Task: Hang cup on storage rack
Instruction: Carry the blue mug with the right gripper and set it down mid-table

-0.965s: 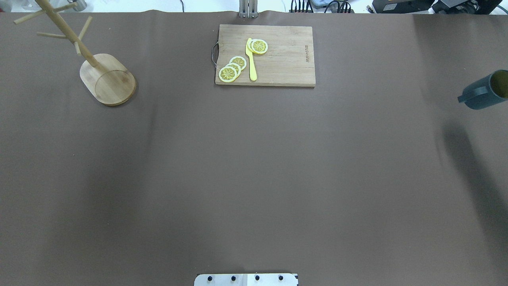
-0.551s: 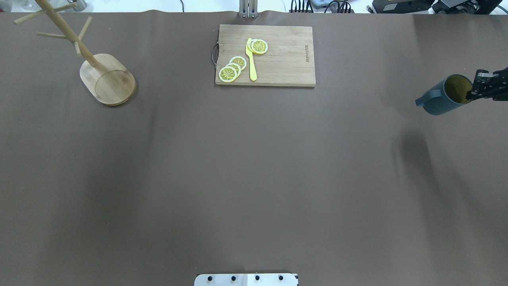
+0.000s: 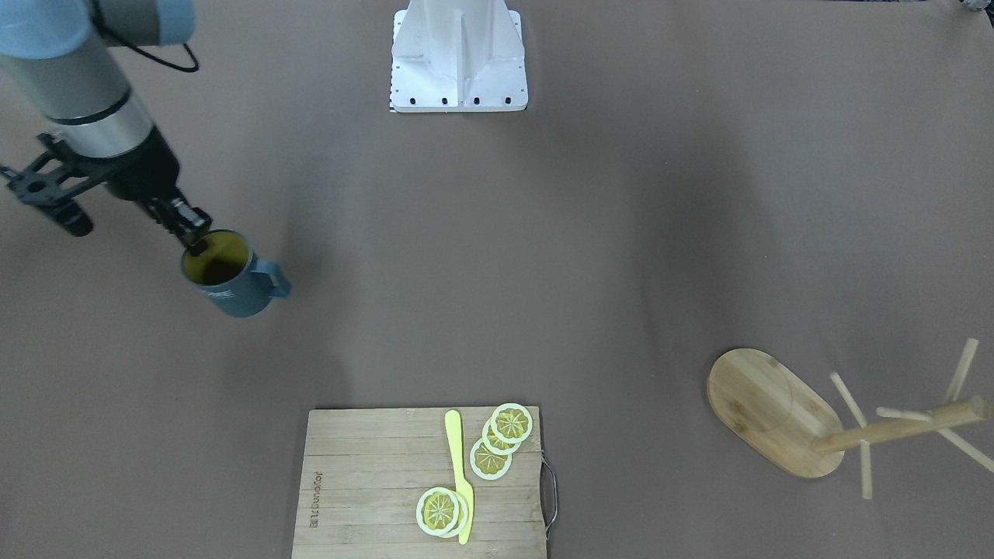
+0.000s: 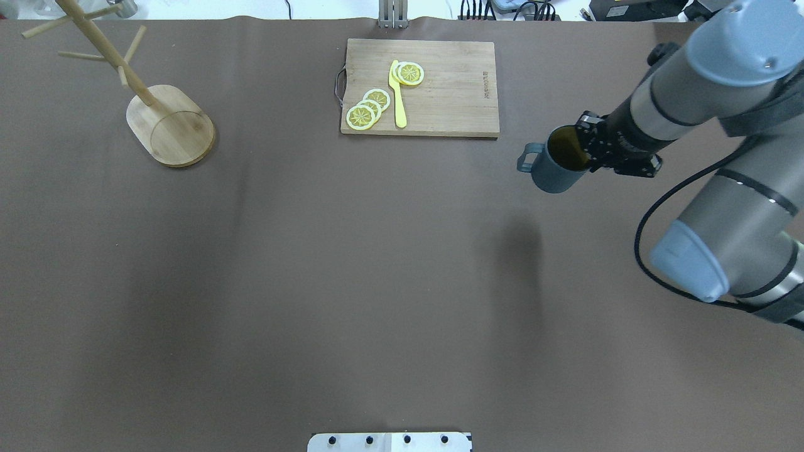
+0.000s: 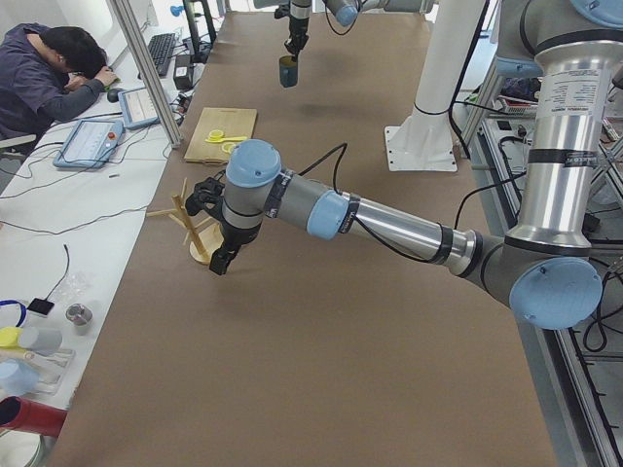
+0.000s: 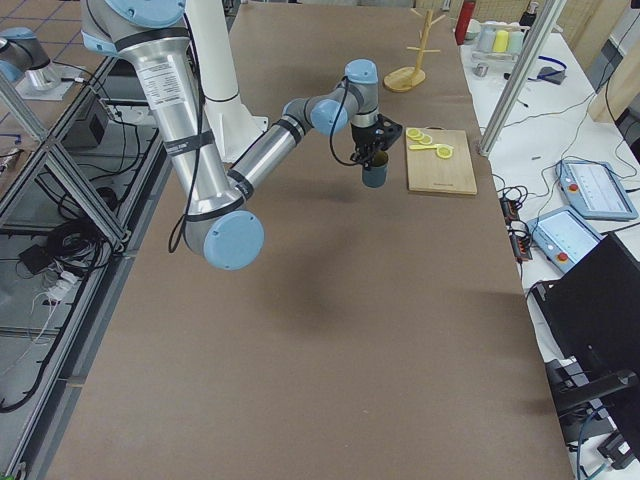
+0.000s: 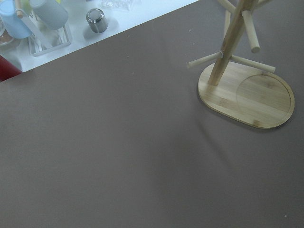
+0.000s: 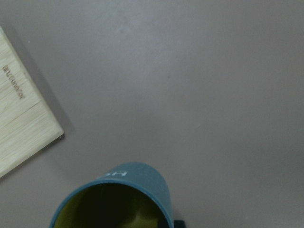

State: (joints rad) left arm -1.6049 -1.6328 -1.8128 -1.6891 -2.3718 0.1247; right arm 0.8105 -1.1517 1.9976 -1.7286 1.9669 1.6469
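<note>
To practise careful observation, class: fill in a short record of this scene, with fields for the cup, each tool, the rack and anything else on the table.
cup: dark teal, held in the air above the table, handle pointing away from the arm
right tool: shut on the cup's rim, one finger inside
left tool: close to the storage rack; open or shut cannot be told
storage rack: upright, pegs bare, across the table from the cup
cutting board: holds lemon slices and a yellow knife
task state: cup not yet hung
</note>
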